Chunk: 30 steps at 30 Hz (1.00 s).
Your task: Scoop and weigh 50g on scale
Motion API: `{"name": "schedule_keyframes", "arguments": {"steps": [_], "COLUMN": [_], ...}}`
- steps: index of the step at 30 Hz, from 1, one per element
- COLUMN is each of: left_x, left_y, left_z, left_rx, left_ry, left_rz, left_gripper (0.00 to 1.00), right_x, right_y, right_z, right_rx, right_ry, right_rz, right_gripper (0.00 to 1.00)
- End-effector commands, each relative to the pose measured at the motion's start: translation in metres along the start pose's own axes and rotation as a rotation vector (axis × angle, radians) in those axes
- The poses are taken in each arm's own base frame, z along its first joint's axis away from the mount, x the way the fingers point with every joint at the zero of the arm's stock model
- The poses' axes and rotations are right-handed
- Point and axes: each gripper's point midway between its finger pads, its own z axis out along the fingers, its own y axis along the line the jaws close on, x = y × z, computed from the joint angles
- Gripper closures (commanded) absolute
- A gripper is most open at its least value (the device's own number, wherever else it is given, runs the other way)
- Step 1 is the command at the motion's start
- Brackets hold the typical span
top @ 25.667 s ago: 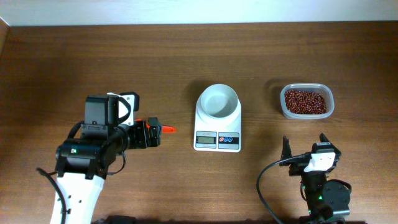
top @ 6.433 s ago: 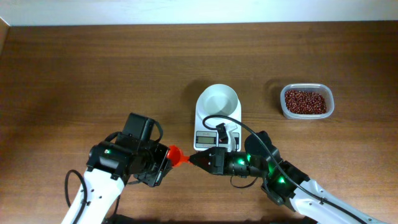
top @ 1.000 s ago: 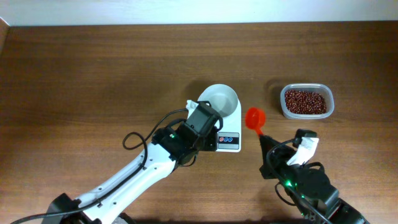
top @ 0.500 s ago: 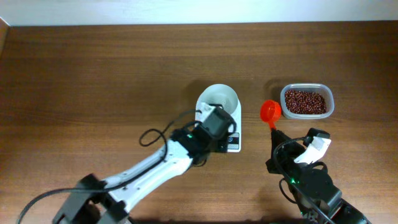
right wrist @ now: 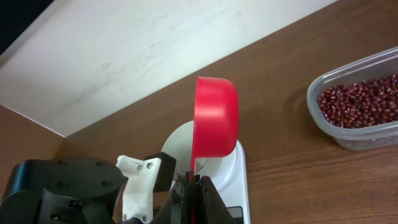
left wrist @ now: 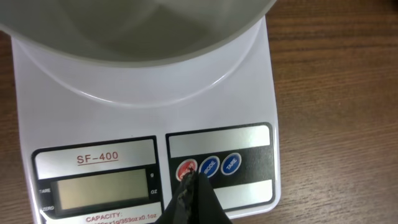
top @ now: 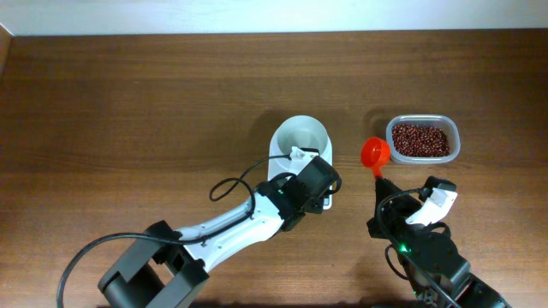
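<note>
The white scale (top: 287, 175) stands mid-table with its round white bowl (top: 300, 137), which looks empty. My left gripper (top: 314, 190) hangs over the scale's front panel. In the left wrist view its shut tips (left wrist: 191, 179) touch the red button (left wrist: 186, 168), beside the grey display (left wrist: 99, 188). My right gripper (top: 380, 182) is shut on the handle of a red scoop (top: 374, 152), just left of the bean tub. In the right wrist view the scoop (right wrist: 214, 121) stands up on its side above the gripper (right wrist: 194, 182), and I see no beans in it.
A clear plastic tub (top: 390, 141) of red beans (top: 420, 139) sits at the right of the scale, also seen in the right wrist view (right wrist: 364, 102). The left arm (top: 248, 218) stretches across the table's front toward the scale.
The left gripper has slid right along the scale's front, from the display to the buttons. The right gripper has carried the scoop right, toward the bean tub.
</note>
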Motion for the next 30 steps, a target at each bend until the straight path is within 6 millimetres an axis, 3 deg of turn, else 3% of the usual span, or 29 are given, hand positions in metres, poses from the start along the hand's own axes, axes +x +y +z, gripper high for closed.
{"name": "schedule_keyframes", "arguments": {"steps": [1,8,30], "left_x": [-0.006,0.004,0.008], "left_y": [-0.002,0.001,0.0], "left_z": [0.0,0.009,0.021], "left_rx": [-0.004,-0.028,-0.034], "left_ry": [-0.02,0.01,0.015], "left_rz": [-0.107,-0.161,-0.211], "left_gripper": [1.0,1.0,1.0], "right_x": [-0.011,-0.011,-0.011], "right_y": [0.004,0.004,0.004], "right_z": [-0.005,-0.005,-0.005], "right_rx": [-0.008,-0.008,-0.008], "right_ry": [-0.032,-0.032,-0.031], "right_rz": [0.009,0.009,0.009], "right_gripper": [0.96,0.96,0.96]}}
